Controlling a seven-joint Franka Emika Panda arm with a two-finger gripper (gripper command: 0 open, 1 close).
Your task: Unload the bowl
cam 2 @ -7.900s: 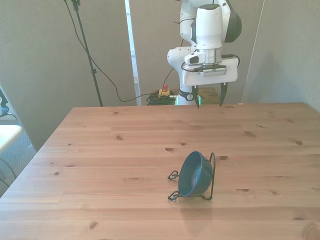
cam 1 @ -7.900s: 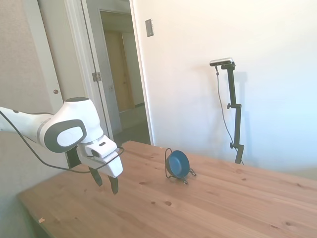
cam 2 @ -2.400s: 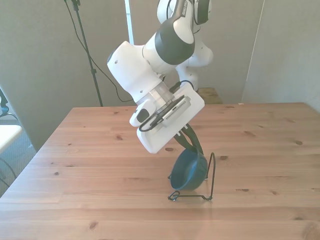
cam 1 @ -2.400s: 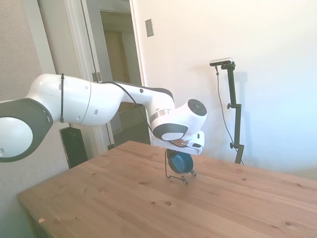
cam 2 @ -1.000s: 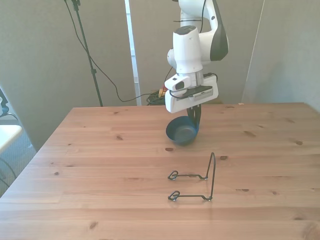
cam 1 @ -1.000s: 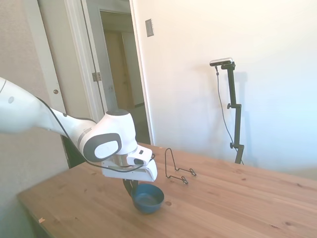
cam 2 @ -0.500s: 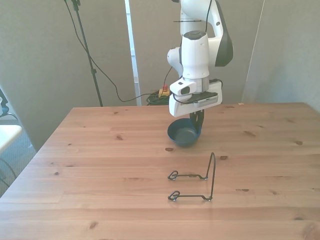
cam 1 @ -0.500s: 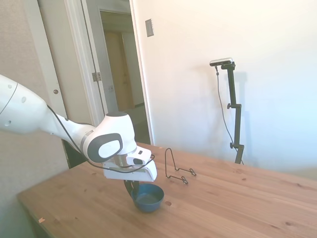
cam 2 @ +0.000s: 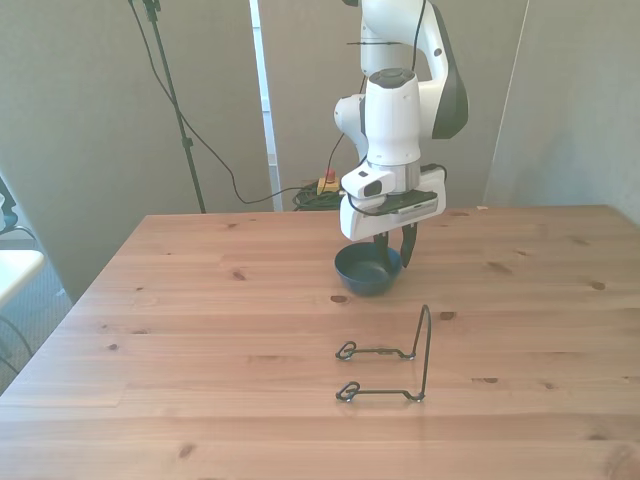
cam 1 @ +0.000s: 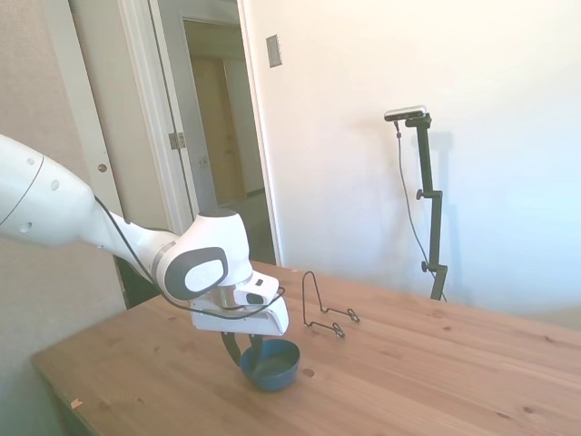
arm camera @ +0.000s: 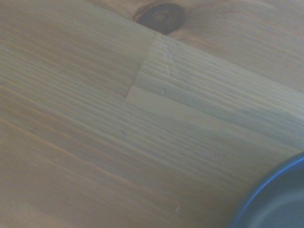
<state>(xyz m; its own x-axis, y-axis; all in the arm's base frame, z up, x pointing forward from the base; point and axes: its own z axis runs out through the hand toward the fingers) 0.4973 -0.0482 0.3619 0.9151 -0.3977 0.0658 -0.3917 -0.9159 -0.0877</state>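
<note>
Pale pine counter (cam 2: 200, 330): my hand (cam 2: 392, 255), fingers apart, straddles the bowl (cam 2: 367, 271) rim; smooth, rigid, likely slippery, best pinched by its rim.

A room in a home or office: plain white walls, a doorway (cam 1: 222, 136) to a hallway, a wooden table (cam 1: 408, 372).

Pale wooden surface (cam 2: 200, 330), planked and dotted with dark knots, one knot (arm camera: 160, 15) sharp in the wrist view. The bowl (cam 2: 367, 270) sits upright on it, directly beneath the claw (cam 2: 392, 250). The thin black wire stand (cam 2: 390, 360) rests on the wood too, empty, apart from the claw, on its side nearer the front camera.
</note>
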